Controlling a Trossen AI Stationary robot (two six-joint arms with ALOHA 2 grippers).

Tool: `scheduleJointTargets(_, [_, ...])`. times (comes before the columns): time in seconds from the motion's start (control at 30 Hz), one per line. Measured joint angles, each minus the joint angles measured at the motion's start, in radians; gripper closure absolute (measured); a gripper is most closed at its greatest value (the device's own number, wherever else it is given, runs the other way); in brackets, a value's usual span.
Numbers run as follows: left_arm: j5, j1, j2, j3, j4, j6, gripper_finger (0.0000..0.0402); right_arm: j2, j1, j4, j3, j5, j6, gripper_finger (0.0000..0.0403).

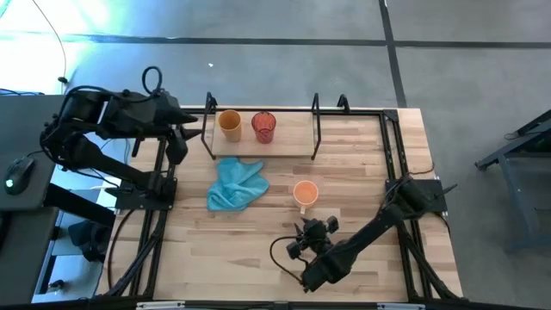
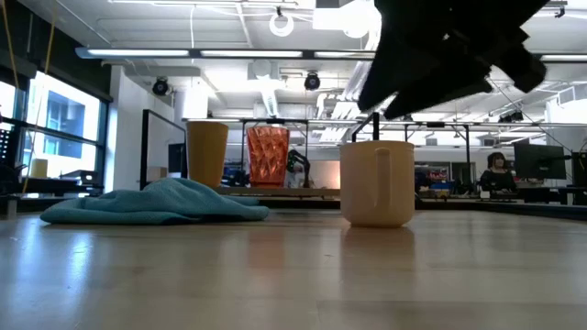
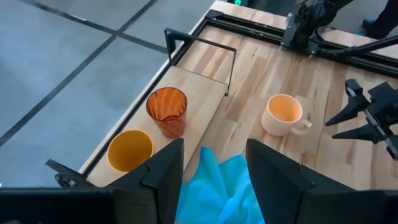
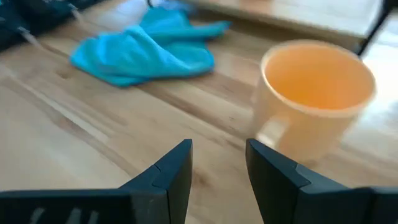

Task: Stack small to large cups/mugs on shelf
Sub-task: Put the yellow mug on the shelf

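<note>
A mustard-yellow cup (image 1: 228,123) and a red ribbed cup (image 1: 263,126) stand upright side by side on the base of the black wire shelf (image 1: 288,145) at the table's far edge. The light orange mug (image 1: 305,194) stands upright on the table nearer the middle, its pale handle (image 4: 273,134) turned toward the near edge. My right gripper (image 4: 217,152) is open just on the near side of the mug, higher than its rim, pointing at the handle without touching it. My left gripper (image 3: 214,149) hangs open and empty, raised by the shelf's left end.
A crumpled light blue cloth (image 1: 237,183) lies left of the mug, in front of the shelf. Black arm-mount frames (image 1: 396,164) run along the table's left and right sides. Bare wood lies toward the near edge. A person (image 2: 498,170) sits far off in the room.
</note>
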Motion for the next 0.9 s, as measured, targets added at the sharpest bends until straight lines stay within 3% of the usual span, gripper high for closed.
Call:
scheduleJointTargets(0.3, [0.025,0.000,-0.006,0.000,0.001,0.006,0.0238,0.092,-0.001,-0.105,0.119,-0.017,0.040,0.0263])
scheduleJointTargets(0.9, [0.085,0.000,-0.006,0.000,-0.021,0.006,0.0238,0.108,-0.013,-0.207,0.116,-0.084,0.135,0.0263])
